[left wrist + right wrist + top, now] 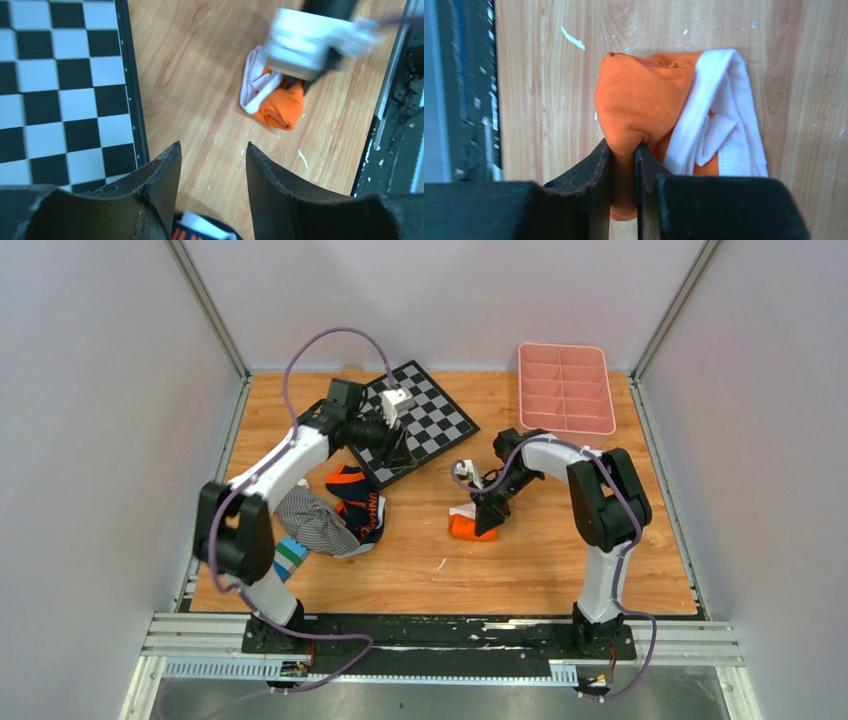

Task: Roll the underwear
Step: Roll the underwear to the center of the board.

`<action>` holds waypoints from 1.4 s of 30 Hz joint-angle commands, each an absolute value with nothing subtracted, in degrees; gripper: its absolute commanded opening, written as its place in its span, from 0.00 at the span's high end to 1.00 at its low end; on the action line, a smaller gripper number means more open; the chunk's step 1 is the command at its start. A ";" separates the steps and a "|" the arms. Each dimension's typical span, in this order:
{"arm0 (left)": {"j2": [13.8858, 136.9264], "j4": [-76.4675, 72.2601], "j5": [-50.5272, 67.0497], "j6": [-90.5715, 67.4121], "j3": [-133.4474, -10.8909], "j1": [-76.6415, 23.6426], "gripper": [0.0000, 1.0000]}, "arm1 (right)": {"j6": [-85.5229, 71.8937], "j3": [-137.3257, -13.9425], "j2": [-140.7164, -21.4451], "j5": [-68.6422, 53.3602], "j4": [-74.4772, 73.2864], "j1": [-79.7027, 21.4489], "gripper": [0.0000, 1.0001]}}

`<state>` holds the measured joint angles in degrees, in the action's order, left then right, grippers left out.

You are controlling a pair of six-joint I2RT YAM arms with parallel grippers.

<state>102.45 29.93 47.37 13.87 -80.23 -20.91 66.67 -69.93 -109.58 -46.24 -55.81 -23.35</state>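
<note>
The underwear (466, 527) is a bunched orange bundle with white trim, lying on the wooden table right of centre. My right gripper (487, 517) comes down on its right side. In the right wrist view the right gripper (623, 146) is shut on a fold of the orange underwear (644, 100), and the white trim band (724, 120) lies loose to the right. My left gripper (400, 452) hovers over the chessboard's near edge, well away from the bundle. The left gripper (213, 146) is open with bare wood between its fingers, and the underwear (280, 107) shows far ahead of it.
A chessboard (432, 418) lies at the back centre and a pink compartment tray (565, 387) at the back right. A navy pair with orange lettering (360, 505) and a grey striped garment (315, 525) lie at the left. Grey walls close in on three sides.
</note>
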 commanded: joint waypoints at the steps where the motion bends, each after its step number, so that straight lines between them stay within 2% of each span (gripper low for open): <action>1: 83.16 16.49 38.14 19.72 -69.03 -24.53 0.43 | 60.73 -75.10 -122.34 -46.36 -65.29 -19.38 1.00; 5: 80.90 24.92 36.63 29.07 -70.24 -29.17 0.45 | 57.45 -81.47 -129.39 -47.53 -69.09 -15.94 1.00; 8: 82.25 28.59 30.79 36.39 -70.40 -36.40 0.45 | 56.03 -86.42 -134.80 -48.03 -73.08 -14.94 1.00; 15: 89.86 22.74 15.57 47.79 -66.77 -53.04 0.43 | 53.81 -88.85 -136.93 -47.90 -73.66 -14.85 1.00; 25: 106.33 20.44 12.82 51.51 -74.34 -55.46 0.40 | 54.07 -88.77 -136.93 -48.08 -74.00 -14.80 1.00; 30: 108.40 18.56 13.32 51.76 -72.97 -55.57 0.40 | 54.81 -89.56 -137.66 -48.32 -75.12 -14.77 1.00; 32: 109.74 20.11 13.75 51.73 -73.66 -55.74 0.49 | 54.93 -89.75 -137.73 -48.34 -75.36 -14.77 1.00; 39: 110.31 21.40 15.58 46.15 -73.46 -55.80 0.93 | 55.46 -89.66 -137.65 -48.95 -75.85 -14.38 1.00; 40: 110.06 21.82 16.50 44.69 -73.20 -55.77 0.97 | 55.21 -89.29 -137.30 -48.95 -75.55 -14.29 0.93; 42: 110.04 23.61 18.26 42.94 -73.15 -55.79 1.00 | 55.26 -88.36 -135.35 -49.16 -75.67 -13.63 0.56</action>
